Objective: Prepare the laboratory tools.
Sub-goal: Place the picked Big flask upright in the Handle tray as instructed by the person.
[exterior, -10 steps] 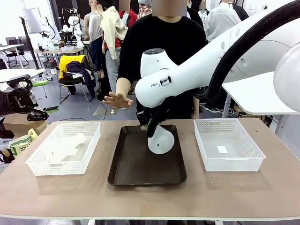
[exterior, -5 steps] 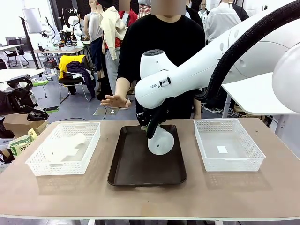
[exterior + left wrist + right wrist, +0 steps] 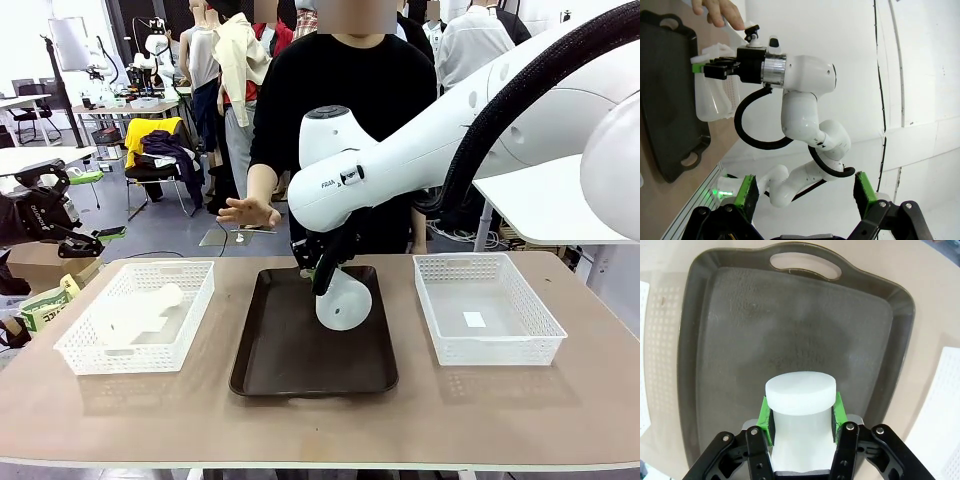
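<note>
A milky-white conical flask (image 3: 344, 298) hangs tilted over the dark brown tray (image 3: 300, 365), base toward the front. My right gripper (image 3: 318, 272) is shut on its neck. In the right wrist view the flask (image 3: 800, 390) sits between the green pads (image 3: 765, 415) of my right gripper (image 3: 801, 416), above the tray (image 3: 790, 325). A second flask (image 3: 135, 315) lies on its side in the left white basket (image 3: 75, 355). My left gripper (image 3: 805, 195) stands open and holds nothing, off the table's left edge (image 3: 95, 205).
A white lattice basket (image 3: 545, 330) with a small label inside stands right of the tray. A person in black stands at the far side, one hand (image 3: 250, 212) held flat above the table's far edge. Bare tabletop lies in front of the tray.
The right arm and the flask hold almost still. The person's hand has shifted a little.
</note>
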You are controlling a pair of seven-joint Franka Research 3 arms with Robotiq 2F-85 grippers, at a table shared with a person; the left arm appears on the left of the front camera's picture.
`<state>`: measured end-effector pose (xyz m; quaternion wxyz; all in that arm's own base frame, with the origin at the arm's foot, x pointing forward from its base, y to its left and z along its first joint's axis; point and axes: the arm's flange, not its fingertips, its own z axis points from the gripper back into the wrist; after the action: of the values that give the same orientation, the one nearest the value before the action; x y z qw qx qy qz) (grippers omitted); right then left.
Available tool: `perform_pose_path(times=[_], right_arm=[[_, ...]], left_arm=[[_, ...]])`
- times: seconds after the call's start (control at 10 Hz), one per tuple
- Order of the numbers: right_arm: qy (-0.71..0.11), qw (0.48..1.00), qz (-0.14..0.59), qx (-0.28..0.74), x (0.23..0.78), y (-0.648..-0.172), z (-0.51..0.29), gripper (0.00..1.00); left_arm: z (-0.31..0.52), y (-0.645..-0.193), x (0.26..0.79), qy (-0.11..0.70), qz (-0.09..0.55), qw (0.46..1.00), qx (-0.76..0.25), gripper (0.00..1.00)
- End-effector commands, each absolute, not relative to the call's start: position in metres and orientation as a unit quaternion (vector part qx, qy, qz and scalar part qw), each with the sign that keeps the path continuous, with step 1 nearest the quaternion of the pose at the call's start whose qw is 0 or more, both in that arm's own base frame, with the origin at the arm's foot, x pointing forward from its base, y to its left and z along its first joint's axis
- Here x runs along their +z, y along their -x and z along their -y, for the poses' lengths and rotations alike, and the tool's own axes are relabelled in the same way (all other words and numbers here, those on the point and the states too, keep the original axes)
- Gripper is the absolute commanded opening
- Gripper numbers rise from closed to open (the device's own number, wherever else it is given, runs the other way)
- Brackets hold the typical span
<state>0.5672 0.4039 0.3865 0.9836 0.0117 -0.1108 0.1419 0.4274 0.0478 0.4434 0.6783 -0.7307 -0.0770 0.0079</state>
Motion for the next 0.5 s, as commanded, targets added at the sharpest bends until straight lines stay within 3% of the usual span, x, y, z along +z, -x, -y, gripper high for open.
perform_pose_path(times=[0.0,0.4], right_arm=[[-0.015,0.983,0.111,0.142,0.3882,-0.5672,-0.4039,0.00],[-0.015,0.983,0.111,0.142,0.3882,-0.5672,-0.4039,0.00]], left_arm=[[-0.0492,-0.4256,0.4450,0.734,0.078,0.674,0.004,1.00],[-0.0492,-0.4256,0.4450,0.734,0.078,0.674,0.004,1.00]])
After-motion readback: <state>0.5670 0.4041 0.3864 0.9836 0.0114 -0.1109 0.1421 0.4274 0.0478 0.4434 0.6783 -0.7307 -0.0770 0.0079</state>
